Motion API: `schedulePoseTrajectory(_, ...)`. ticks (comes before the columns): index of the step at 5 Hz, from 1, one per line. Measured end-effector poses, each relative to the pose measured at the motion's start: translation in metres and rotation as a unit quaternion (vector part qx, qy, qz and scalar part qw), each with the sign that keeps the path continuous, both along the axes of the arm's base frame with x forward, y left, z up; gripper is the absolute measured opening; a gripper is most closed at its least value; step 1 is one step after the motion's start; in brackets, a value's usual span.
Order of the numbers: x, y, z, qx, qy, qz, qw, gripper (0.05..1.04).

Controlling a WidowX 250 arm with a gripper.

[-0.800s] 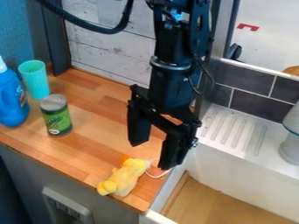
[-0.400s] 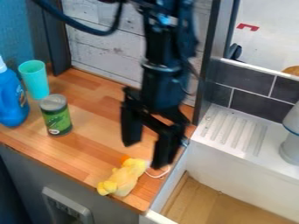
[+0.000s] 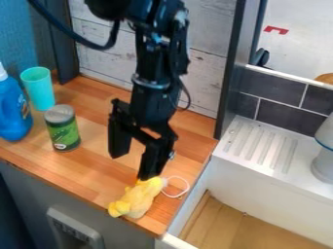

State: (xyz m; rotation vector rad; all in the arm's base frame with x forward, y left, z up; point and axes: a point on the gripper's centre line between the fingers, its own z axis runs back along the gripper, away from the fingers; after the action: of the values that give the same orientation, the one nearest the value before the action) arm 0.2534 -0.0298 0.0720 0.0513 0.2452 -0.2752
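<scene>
We see the gripper [image 3: 133, 165] spread above the wooden counter [image 3: 98, 168], nearest the yellow plush toy [image 3: 138, 195]. Left of it, we see a green can [image 3: 63, 129].

Kitchen-style corner with a sink

A wooden table [image 3: 94, 116] adjoins a white sink unit [image 3: 260, 189] with a ribbed draining board [image 3: 257, 151] and dark grey tiles [image 3: 281, 107] behind. A food can [image 3: 63, 128], a turquoise cup [image 3: 40, 89] and a blue plastic bottle [image 3: 13, 111] stand on the wood. Whether it is a real kitchen or a mock-up cannot be told.
</scene>
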Motion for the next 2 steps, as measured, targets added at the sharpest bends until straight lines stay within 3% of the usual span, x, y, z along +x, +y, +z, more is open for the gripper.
schedulePoseTrajectory(1, 0.005, -0.003, -0.032, 0.005, 0.038, 0.004, 0.9993, 1.003)
schedulePoseTrajectory(2, 0.008, -0.01, -0.052, -0.018, 0.045, 0.004, 0.9988, 1.003)
